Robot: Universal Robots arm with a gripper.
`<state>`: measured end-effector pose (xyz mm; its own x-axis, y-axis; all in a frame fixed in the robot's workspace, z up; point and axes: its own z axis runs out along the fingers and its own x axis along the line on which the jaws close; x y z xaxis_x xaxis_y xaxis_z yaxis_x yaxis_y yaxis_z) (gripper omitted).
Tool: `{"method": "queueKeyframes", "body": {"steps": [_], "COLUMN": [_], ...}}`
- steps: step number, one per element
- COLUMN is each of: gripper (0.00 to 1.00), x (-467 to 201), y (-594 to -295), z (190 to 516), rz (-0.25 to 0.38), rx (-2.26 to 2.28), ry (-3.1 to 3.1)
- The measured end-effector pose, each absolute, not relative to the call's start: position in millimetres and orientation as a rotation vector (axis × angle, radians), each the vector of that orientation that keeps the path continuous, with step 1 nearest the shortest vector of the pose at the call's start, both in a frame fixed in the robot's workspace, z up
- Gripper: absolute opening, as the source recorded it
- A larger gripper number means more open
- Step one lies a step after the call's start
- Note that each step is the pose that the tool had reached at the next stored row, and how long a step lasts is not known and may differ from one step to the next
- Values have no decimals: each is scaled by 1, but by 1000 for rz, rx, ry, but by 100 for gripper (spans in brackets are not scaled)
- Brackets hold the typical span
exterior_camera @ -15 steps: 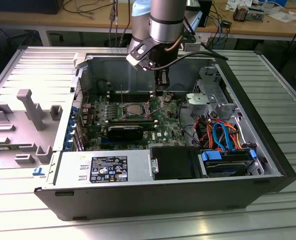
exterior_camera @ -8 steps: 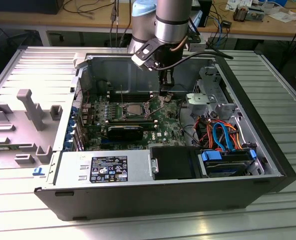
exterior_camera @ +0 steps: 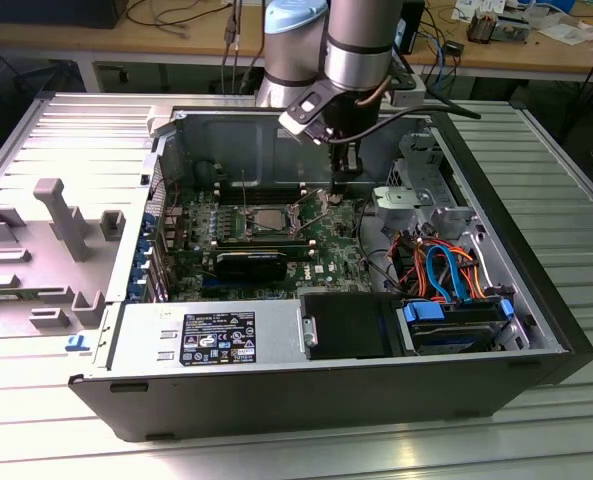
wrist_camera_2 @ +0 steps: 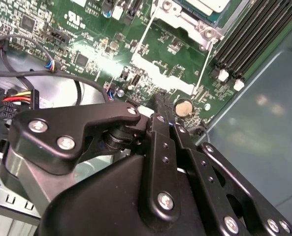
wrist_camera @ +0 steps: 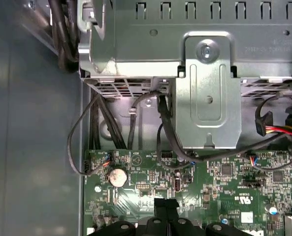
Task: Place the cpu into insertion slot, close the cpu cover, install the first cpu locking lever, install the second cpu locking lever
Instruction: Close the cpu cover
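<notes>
The cpu [exterior_camera: 267, 218] lies silver-topped in the insertion slot [exterior_camera: 244, 236] on the green board in the open computer case. The cpu cover [wrist_camera_2: 187, 20] stands open as a metal frame to the exterior view's right of the chip. Thin wire locking levers [wrist_camera_2: 145, 35] run beside the socket; I cannot tell whether they are latched. My gripper [exterior_camera: 338, 190] hangs over the board to the exterior view's right of the socket, a little above the surface. Its black fingertips [wrist_camera_2: 160, 102] are together, shut on nothing, next to a coin battery [wrist_camera_2: 183, 106]. In the first wrist view the gripper [wrist_camera: 166, 207] points down at the board.
Black memory slots [wrist_camera_2: 249, 44] run beside the socket. A grey metal drive cage [wrist_camera: 207, 93] with cables [wrist_camera: 165, 123] stands to the exterior view's right of the gripper. Orange and blue cables [exterior_camera: 446, 270] and a power supply [exterior_camera: 216, 335] fill the case's near side. A grey fixture tray [exterior_camera: 46, 250] lies outside at the exterior view's left.
</notes>
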<state>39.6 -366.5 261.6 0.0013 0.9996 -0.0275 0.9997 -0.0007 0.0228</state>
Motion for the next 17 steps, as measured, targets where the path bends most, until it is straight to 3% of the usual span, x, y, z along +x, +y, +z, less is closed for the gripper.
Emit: {"method": "queueKeyframes", "body": {"steps": [17], "gripper": [11], "x": [35], "y": [-366], "z": [238], "rz": [-21], "rx": [2202], "ry": [2207]}}
